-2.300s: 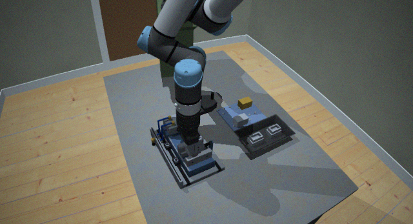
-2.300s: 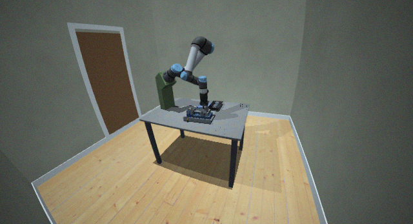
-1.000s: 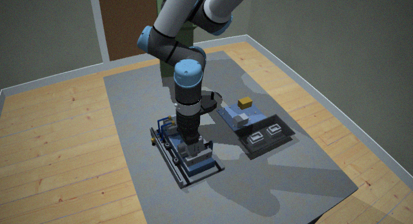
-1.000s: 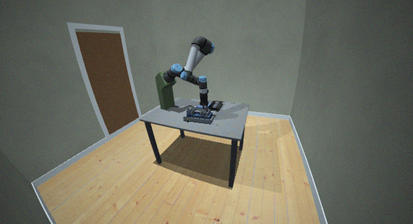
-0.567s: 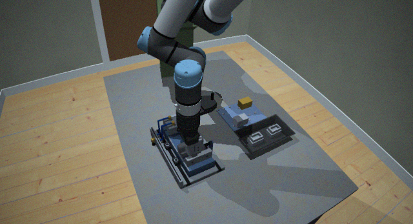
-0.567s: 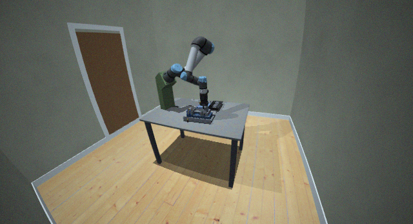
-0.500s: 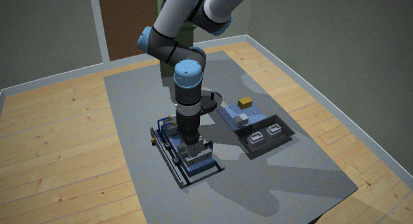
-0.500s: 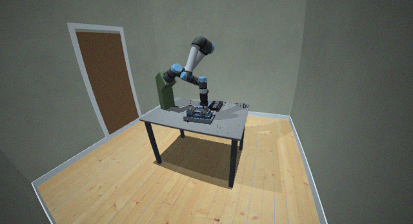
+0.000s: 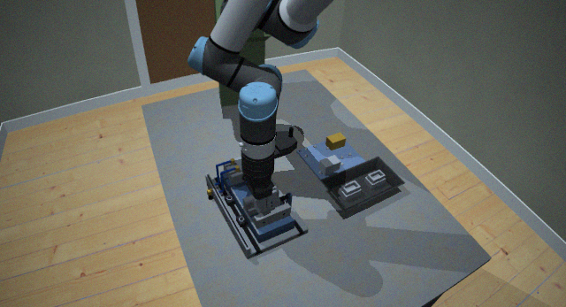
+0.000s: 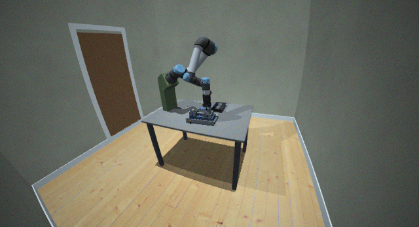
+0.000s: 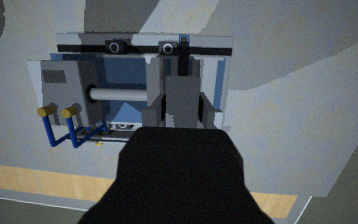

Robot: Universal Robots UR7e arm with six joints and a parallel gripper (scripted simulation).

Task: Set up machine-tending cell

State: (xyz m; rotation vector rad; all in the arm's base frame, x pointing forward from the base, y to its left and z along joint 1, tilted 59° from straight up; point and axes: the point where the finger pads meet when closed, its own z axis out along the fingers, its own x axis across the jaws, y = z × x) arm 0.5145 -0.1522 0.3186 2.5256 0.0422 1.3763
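Where the grey table (image 10: 229,129) stands on its dark legs, the room around it is plain: pale green-grey walls, a brown door (image 10: 108,80) in a white frame at the left, and a plank floor (image 10: 163,197) of light wood with white skirting. A green pedestal (image 10: 167,93) at the table's far left corner carries the arm.

From the top view, the vise (image 9: 248,241) sits toward the near left of the table on a dark base frame, with blue hoses (image 9: 219,171) at its far end. To its right lie the blue infeed plate (image 9: 315,153), with a brass blank (image 9: 336,141) at its far edge and a grey aluminium blank (image 9: 329,165) nearer the middle, and the dark outfeed tray (image 9: 395,180) just beyond, holding two finished parts (image 9: 350,189), pockets up.

The gripper (image 9: 265,206) points straight down over the vise's opening, its fingers closed partway and clamped on a grey aluminium block (image 11: 182,102). In the wrist view that block sits directly under the fingers, low between the vise's end blocks, to the right of the round pale rod (image 11: 117,94). Whether it already rests on the low bars, or touches the fixed jaw, cannot be told.
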